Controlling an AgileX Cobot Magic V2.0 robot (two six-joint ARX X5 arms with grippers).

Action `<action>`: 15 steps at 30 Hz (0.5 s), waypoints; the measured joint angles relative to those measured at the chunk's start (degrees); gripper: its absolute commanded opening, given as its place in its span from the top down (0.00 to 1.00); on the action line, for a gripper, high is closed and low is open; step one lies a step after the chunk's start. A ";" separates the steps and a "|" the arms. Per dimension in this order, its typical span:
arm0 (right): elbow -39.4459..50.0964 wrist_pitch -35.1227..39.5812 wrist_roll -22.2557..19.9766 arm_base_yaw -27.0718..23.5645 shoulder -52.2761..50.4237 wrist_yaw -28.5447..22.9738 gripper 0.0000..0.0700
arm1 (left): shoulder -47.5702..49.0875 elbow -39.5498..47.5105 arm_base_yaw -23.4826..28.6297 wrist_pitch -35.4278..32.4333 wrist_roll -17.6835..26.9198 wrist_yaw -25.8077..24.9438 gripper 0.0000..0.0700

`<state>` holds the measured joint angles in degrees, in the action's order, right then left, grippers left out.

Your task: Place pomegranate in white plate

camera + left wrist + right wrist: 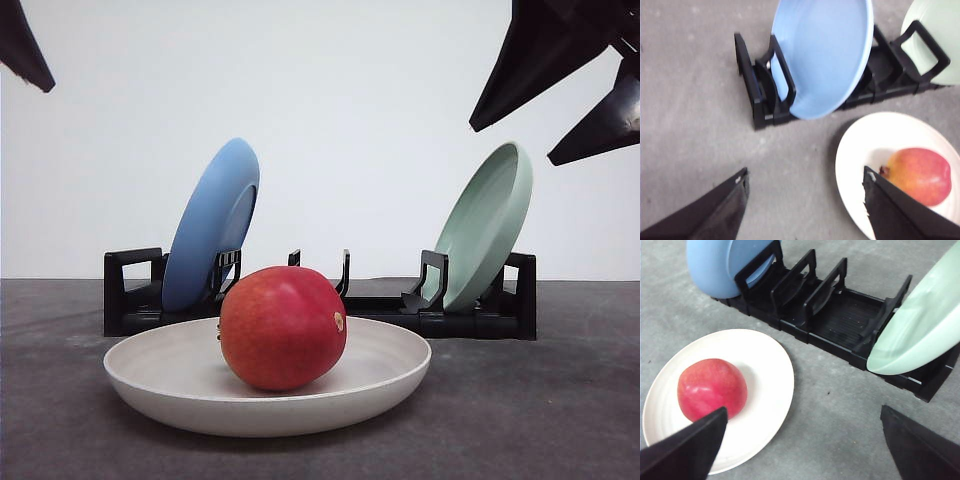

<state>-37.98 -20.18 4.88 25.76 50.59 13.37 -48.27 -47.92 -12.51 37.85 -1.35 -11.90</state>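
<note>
The table (560, 420) was a grey mat surface bearing all objects. Across its far part stood the rack (470, 322), a long black slotted holder. The blue plate (212, 225) leaned on edge in the rack's left end; the green plate (487, 225) leaned on edge in its right end; the slots between them (840, 320) held nothing.

The white plate (180, 375) lay flat on the table just in front of the rack, apart from it. It held the pomegranate (283, 327), which rested on the plate floor roughly central in the front view, its pale spot turned to the right. In the right wrist view the fruit (712, 388) sat toward one side of the plate (765, 370).

The right gripper (805, 440) hung above the table with its jaws wide apart and nothing between them; one finger (685, 450) overlapped the plate rim and the edge of the fruit in that view, while the other finger (920, 445) stood over bare table. In the front view its dark fingers (545, 55) were raised at upper right, well clear of the fruit.

The left gripper (805, 205) likewise had its jaws apart and empty; the pomegranate (920, 175) lay beyond one finger (895, 210), outside the gap. Whether either finger touched plate or fruit could not be told.
</note>
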 measured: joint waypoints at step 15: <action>0.00 0.28 -0.58 0.00 0.00 0.00 0.95 | -0.02 0.00 0.00 1.67 0.22 -0.01 1.00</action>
<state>-37.98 -19.90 4.29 25.76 50.59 13.37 -48.29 -47.92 -12.51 39.53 -1.13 -11.92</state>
